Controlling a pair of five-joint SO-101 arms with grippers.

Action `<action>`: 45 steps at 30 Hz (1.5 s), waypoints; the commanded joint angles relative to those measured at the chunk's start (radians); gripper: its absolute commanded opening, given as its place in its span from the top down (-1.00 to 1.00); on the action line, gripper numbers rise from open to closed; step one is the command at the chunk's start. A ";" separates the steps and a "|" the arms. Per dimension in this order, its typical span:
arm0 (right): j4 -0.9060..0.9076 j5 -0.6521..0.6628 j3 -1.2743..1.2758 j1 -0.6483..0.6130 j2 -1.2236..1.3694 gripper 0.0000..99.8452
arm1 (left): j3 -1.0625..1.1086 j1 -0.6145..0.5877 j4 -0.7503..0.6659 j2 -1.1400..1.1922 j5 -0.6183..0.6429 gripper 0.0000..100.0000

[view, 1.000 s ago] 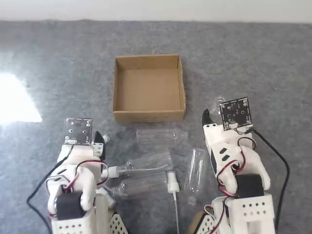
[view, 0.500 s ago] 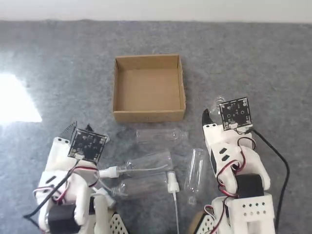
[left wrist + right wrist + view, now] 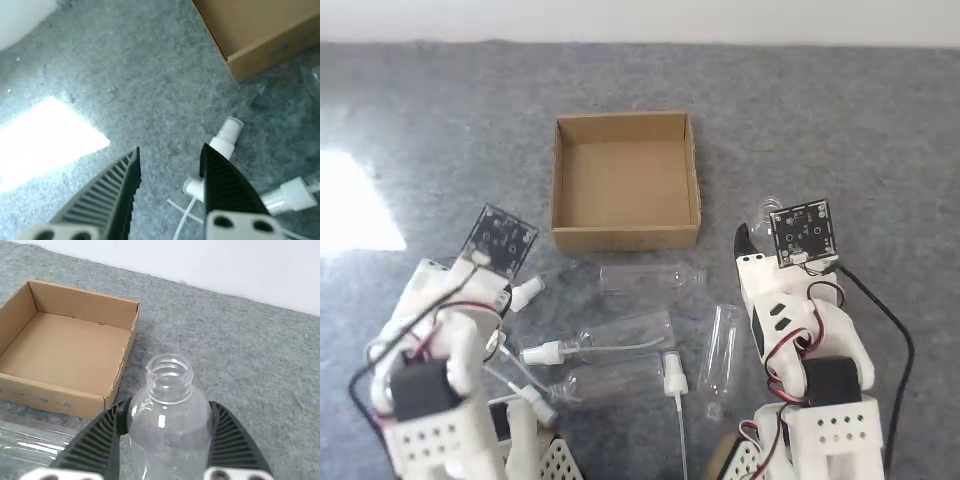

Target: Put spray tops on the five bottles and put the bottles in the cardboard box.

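Grey table [image 3: 420,120], lower left: left gripper [image 3: 170,150], spread apart, hangs just beside a spray top [image 3: 223,137]; right gripper [image 3: 166,412] clamps a topless bottle [image 3: 169,390].

left claw [image 3: 170,152] swung outward and forward, away from the cardboard box [image 3: 620,238] corner, uncovering a spray top [image 3: 527,294]

Glossy clear plastic bottle [image 3: 167,412], matt cardboard box [image 3: 625,238], rough grey fabric tabletop [image 3: 820,130].

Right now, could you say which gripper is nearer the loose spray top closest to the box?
Left. The left gripper hangs open just beside the spray top; the right gripper, gripping a bottle, sits far right.
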 commanded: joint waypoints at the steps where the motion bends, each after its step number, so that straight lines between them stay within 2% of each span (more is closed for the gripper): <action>1: -0.025 -0.003 -0.014 0.019 -0.010 0.78 | -0.114 -0.003 0.055 0.195 -0.064 0.62; 22: -0.025 -0.003 -0.014 0.019 -0.010 0.78 | -0.430 0.020 0.064 0.979 -0.095 0.63; 28: -0.025 -0.003 -0.014 0.021 -0.010 0.78 | -0.443 0.095 0.064 1.094 -0.091 0.63; 45: -0.025 -0.003 -0.014 0.021 -0.010 0.78 | -0.443 0.094 0.006 1.249 -0.091 0.64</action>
